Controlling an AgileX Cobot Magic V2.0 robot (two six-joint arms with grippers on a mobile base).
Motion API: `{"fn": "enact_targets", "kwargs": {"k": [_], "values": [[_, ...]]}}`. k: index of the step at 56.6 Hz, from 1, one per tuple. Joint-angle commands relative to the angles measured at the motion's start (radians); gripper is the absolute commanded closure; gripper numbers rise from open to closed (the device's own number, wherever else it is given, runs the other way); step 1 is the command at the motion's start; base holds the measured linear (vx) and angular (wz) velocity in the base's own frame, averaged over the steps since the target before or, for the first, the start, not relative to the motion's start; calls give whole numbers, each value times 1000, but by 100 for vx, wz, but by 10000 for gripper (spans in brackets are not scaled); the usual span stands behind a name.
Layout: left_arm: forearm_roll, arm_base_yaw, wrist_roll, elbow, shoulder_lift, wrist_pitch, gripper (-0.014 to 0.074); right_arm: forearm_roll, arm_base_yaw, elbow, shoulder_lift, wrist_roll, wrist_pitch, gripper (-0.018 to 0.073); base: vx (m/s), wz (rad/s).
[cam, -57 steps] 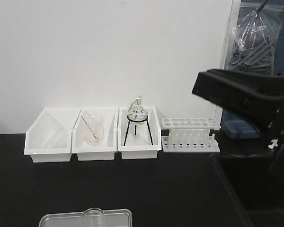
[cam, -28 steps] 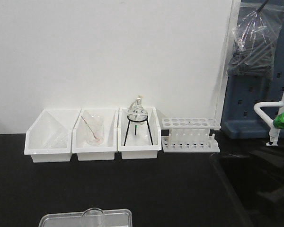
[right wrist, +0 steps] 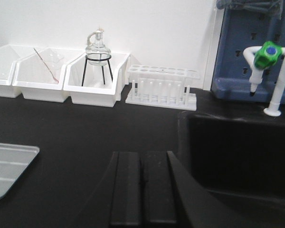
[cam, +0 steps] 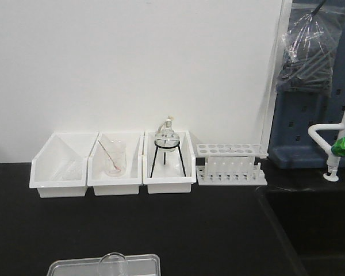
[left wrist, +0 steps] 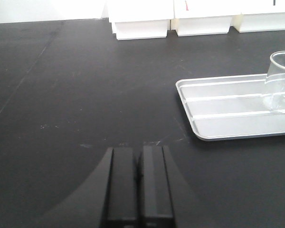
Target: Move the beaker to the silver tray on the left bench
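The beaker [left wrist: 280, 81] stands upright inside the silver tray [left wrist: 213, 102]. Left gripper [left wrist: 138, 183] and right gripper [right wrist: 142, 187] are closed, empty, well back from the tray; only retreat looks left.

There were three white bins [cam: 112, 172] in a row against the wall. One bin held one beaker with a rod [cam: 115, 162], and another held one round flask [cam: 166, 136] on one black tripod [cam: 167, 158]. Whether the third bin held anything could not be told. Beside the bins stood one white tube rack [cam: 231, 165]. There was one silver tray [left wrist: 237, 107], and on it stood one clear beaker [left wrist: 281, 81]. At the right there was one sink [right wrist: 237, 156] and one tap with one green knob [right wrist: 266, 53]. Two grippers were seen, the left one [left wrist: 139, 187] and the right one [right wrist: 142, 190], each with two black fingers pressed together.
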Motion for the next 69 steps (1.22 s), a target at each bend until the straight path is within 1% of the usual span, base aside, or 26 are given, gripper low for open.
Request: {"fn": "enact_targets", "kwargs": {"k": [1, 9, 11, 13, 17, 22, 25, 69], "values": [[0, -6, -1, 28, -16, -80, 595, 76, -36, 102, -68, -59, -206, 567, 0, 0], [0, -6, -1, 28, -16, -80, 595, 218, -85, 278, -206, -119, -309, 567, 0, 0], [0, -6, -1, 28, -16, -80, 595, 245, -102, 272, -241, -127, -243, 567, 0, 0], [0, -6, -1, 28, -16, -80, 595, 260, -120, 269, -270, -146, -211, 567, 0, 0], [0, -6, -1, 28, -16, -81, 595, 263, -164, 272, -296, -180, -195, 567, 0, 0], [-1, -6, -1, 28, -16, -76, 595, 259, -206, 272, -294, -178, -185, 567, 0, 0], [-1, -6, -1, 28, -16, -76, 595, 258, -215, 272, -294, -176, -182, 567, 0, 0], [-1, -6, -1, 28, -16, -76, 595, 255, -218, 272, -294, -173, -176, 567, 0, 0]]}}
